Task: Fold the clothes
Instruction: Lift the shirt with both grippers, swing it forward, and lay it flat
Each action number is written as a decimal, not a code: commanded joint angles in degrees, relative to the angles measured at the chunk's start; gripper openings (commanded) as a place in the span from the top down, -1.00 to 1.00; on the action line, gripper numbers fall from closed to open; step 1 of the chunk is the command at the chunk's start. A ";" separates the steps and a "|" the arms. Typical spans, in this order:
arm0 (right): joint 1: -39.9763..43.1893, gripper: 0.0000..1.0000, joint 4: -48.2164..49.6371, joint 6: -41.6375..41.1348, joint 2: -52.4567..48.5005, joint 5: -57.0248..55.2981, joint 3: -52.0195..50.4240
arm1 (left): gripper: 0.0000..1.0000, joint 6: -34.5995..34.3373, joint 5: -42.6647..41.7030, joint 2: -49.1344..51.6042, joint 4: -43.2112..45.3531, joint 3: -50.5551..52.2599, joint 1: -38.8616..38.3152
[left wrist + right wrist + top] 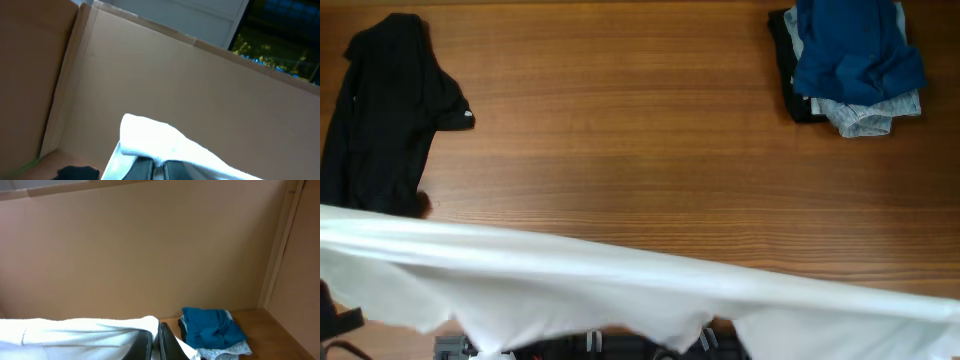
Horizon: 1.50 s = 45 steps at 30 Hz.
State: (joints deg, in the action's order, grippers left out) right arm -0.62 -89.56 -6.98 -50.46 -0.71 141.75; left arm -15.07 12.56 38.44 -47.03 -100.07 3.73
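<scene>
Brown wooden surface [640,150] fills the overhead view, and the wrist views show plain cardboard walls [175,85] standing behind it. A white T-shirt [620,280] is stretched in a long band across the whole near edge, raised at both ends and sagging a little between them, its lower hem hanging in uneven folds. At the far left lies a black garment [380,110], crumpled lengthwise, its near end just beside the white fabric. Well apart, in the far right corner, a dark blue garment [855,50] sits bunched on top of a pale teal garment [865,118], with another black piece [788,70] showing along the pile's left side. The right claw [157,345] has its fingers pressed together on a fold of the white T-shirt. The left claw [159,170] is mostly buried under a bunched corner of the same shirt and appears to be clamped on it.
</scene>
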 commanded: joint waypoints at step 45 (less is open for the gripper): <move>-3.43 0.92 26.97 6.93 -88.26 11.06 -2.45 | 0.92 6.10 4.02 81.83 21.49 -0.20 0.96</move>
State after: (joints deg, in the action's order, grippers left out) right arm -4.75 -58.65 0.47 -144.99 11.11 137.58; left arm -10.68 15.20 125.97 -22.74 -99.72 3.95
